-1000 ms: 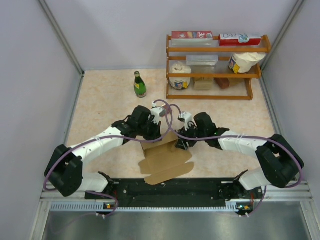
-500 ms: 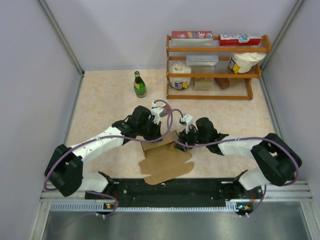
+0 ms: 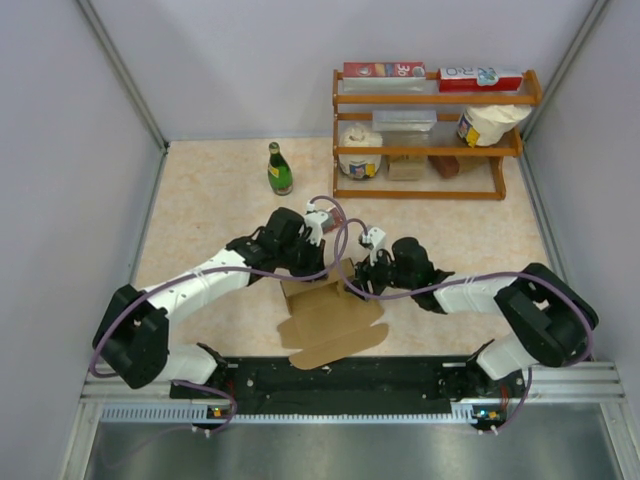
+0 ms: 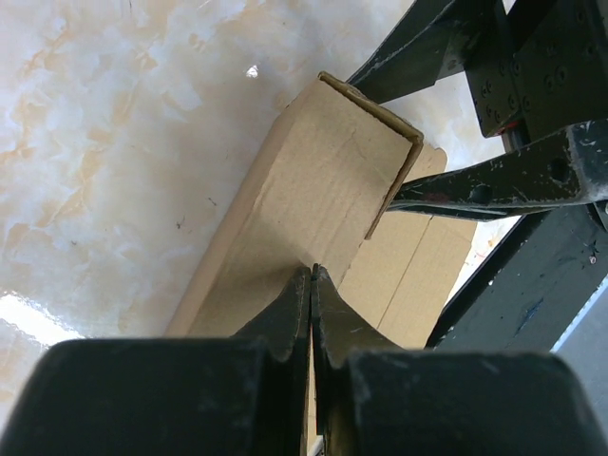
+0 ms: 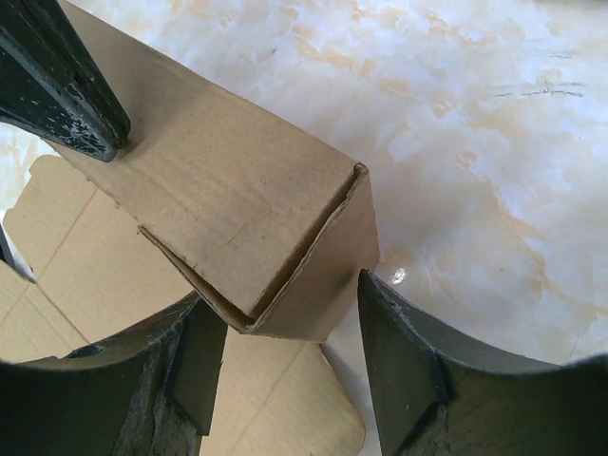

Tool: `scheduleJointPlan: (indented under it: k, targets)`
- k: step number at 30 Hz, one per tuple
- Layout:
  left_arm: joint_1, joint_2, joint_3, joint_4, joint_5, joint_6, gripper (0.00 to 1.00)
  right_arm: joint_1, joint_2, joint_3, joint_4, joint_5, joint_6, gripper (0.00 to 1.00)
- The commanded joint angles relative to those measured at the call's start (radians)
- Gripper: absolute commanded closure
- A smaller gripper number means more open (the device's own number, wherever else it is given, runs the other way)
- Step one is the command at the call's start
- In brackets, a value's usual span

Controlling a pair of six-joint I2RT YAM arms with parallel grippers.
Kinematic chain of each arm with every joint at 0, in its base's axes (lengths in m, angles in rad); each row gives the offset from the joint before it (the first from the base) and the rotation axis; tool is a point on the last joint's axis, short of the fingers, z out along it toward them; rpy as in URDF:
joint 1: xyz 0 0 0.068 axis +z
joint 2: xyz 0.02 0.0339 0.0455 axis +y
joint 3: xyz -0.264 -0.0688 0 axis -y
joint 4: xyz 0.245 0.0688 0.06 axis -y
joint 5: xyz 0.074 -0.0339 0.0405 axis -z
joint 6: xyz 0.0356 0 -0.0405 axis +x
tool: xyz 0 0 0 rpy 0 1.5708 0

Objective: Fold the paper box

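The paper box (image 3: 328, 316) is plain brown cardboard lying near the table's front, its far part folded up into a raised tube (image 3: 310, 290). My left gripper (image 3: 318, 264) is shut, its tips on top of the raised panel. The tube's open end (image 4: 380, 161) shows beyond the tips. My right gripper (image 3: 353, 284) is open at the tube's right end. Its jaws straddle the folded corner (image 5: 304, 275) without touching it; one finger (image 5: 195, 366) is over the flat sheet and the other finger (image 5: 418, 370) is over the table.
A green bottle (image 3: 279, 169) stands at the back left. A wooden shelf (image 3: 430, 150) with printed cartons and tubs fills the back right. A black rail (image 3: 340, 375) runs along the near edge. Grey walls enclose both sides.
My right gripper is still at the right end of the raised tube. My left gripper has stayed shut and barely shifted.
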Motion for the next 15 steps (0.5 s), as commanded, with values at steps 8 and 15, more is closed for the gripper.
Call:
scheduleJointPlan:
  k: [8, 15]
  targets:
    - [0.005, 0.024, 0.058, -0.03, -0.007, 0.014, 0.98, 0.017, 0.046, -0.006, 0.135, -0.001, 0.014, 0.44]
    - [0.044, 0.006, 0.083, -0.046, -0.007, 0.023, 0.97, 0.018, 0.058, -0.016, 0.165, 0.0, 0.027, 0.44]
